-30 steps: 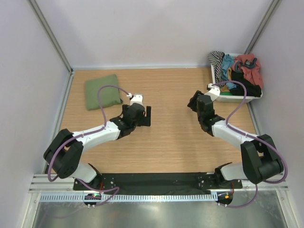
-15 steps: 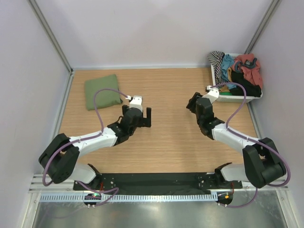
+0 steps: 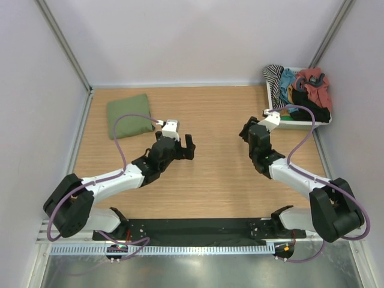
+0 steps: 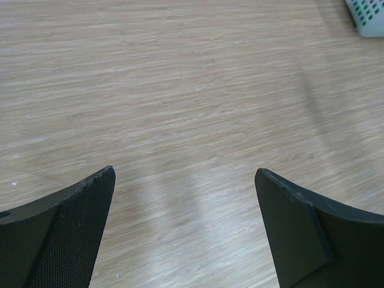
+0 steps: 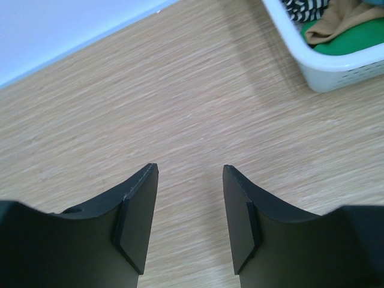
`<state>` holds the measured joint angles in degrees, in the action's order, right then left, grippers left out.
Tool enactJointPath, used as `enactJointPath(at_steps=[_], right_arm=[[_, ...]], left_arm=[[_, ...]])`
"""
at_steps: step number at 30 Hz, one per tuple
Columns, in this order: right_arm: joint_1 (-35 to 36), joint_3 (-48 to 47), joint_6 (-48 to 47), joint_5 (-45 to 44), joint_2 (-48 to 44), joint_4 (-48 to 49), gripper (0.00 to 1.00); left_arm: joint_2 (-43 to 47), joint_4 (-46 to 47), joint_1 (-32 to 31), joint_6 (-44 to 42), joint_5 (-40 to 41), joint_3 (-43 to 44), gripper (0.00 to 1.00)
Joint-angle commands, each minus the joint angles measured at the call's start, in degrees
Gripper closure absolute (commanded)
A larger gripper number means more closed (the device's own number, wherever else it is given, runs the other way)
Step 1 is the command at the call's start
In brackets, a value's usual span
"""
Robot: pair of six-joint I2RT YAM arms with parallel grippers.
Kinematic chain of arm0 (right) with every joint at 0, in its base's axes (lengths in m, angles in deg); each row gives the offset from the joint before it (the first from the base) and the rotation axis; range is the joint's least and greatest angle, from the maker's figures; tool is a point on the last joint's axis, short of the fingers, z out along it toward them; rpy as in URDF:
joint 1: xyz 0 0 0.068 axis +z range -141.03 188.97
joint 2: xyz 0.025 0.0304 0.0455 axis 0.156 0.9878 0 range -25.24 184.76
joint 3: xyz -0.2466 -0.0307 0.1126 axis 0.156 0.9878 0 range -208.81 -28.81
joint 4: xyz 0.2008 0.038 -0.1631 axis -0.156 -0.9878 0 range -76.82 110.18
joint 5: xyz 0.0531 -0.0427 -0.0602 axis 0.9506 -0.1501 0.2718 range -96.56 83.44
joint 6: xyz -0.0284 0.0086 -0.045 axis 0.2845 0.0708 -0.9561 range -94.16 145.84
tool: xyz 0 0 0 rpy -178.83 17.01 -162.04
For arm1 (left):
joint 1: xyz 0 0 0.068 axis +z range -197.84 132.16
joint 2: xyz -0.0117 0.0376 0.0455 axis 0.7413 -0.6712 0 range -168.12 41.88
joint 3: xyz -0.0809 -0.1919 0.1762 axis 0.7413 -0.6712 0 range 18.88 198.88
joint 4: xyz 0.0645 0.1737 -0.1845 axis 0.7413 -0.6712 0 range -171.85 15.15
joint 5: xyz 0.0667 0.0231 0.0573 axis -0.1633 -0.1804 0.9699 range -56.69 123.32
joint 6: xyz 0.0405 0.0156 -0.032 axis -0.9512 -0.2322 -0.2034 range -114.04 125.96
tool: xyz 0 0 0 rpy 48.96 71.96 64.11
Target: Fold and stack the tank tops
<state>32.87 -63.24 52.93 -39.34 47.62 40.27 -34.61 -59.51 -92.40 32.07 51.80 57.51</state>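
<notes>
The olive green tank top [image 3: 128, 115] lies folded into a small pad at the table's far left. The black tank top [image 3: 313, 112] sits crumpled in the white basket [image 3: 299, 125] at the far right, among other clothes. My left gripper [image 3: 187, 148] hovers over bare wood right of the green top, jaws wide open and empty [image 4: 185, 174]. Left of the basket, my right gripper [image 3: 245, 133] points at bare wood. Its jaws are partly open with nothing between them [image 5: 189, 168].
The basket also holds striped [image 3: 275, 77], teal [image 3: 288, 80] and red [image 3: 313, 81] garments; its white rim [image 5: 336, 72] shows in the right wrist view and a corner [image 4: 367, 17] in the left. Grey walls enclose the table on three sides.
The left arm has stretched out, carrying its open gripper a little to the right. The right gripper shifted slightly nearer and its jaws narrowed a bit.
</notes>
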Motion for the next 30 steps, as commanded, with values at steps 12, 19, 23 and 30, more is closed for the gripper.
enactJointPath(at_steps=[12, 19, 23, 30], right_arm=[[-9.55, -10.2, 7.97, -12.59, -2.46, -16.1, 0.46], [-24.93, -28.13, 9.81, -3.88, 8.95, -31.78, 0.42], [-29.61, -35.24, 10.96, -3.87, 17.56, -34.94, 0.29], [-33.39, -47.12, 10.88, -4.15, 29.7, -36.19, 0.23]], left_arm=[[3.98, 4.18, -0.53, 0.79, -1.25, -1.89, 0.01], [2.57, 4.01, -0.62, 0.26, -1.78, -0.75, 0.0], [3.63, 3.3, -0.79, 0.52, -1.78, -1.01, 0.0], [3.71, 1.54, -1.59, 2.98, -2.04, -0.84, 0.0]])
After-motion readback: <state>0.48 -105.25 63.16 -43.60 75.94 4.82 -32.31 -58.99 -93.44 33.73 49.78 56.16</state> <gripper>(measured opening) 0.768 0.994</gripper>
